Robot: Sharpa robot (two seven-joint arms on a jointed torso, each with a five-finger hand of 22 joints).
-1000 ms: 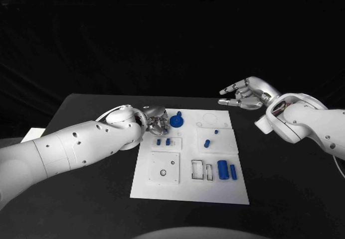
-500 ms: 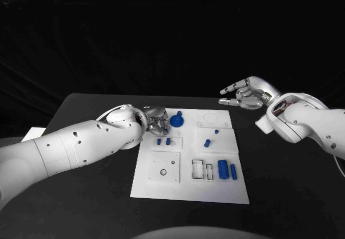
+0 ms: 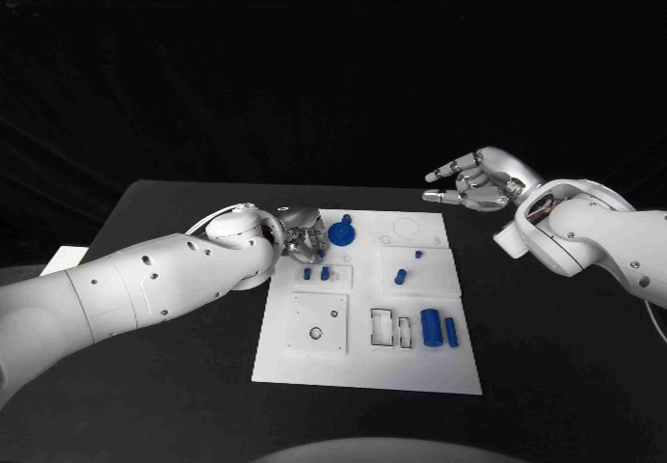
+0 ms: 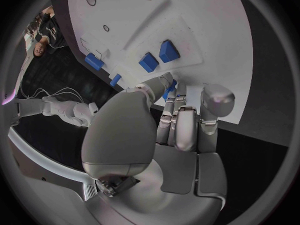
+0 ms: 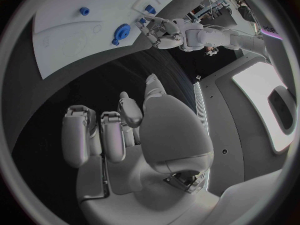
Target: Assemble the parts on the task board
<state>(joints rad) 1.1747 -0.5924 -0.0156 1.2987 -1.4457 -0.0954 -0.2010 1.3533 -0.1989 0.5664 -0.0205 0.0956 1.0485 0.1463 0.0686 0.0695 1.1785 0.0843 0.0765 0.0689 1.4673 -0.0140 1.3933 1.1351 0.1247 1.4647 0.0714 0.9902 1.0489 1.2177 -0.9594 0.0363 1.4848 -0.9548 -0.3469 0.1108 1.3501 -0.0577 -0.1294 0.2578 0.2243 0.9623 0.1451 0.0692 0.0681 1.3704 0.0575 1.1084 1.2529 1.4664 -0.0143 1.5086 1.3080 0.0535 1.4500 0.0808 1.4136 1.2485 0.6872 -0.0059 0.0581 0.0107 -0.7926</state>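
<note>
The white task board [image 3: 417, 371] lies in the middle of the black table. A blue round part [image 3: 342, 232] sits at its far left corner; my left hand [image 3: 302, 237] is beside it, and the left wrist view shows thumb and fingers closed around a blue edge [image 4: 170, 88]. Two small blue blocks [image 3: 315, 274] stand just in front of that hand. More blue pieces lie mid-board [image 3: 400, 277], and a blue cylinder [image 3: 431, 327] lies nearer me. My right hand [image 3: 477, 181] hovers beyond the board's far right corner, fingers apart and holding nothing.
A flat white object [image 3: 63, 258] lies at the table's left edge. The board has a square plate with a hole [image 3: 317, 334] and rectangular slots [image 3: 389, 329]. Bare black table [image 3: 556, 328] surrounds the board on both sides.
The left hand's fingers have edged slightly toward the blue round part. The right arm and the other parts have not moved.
</note>
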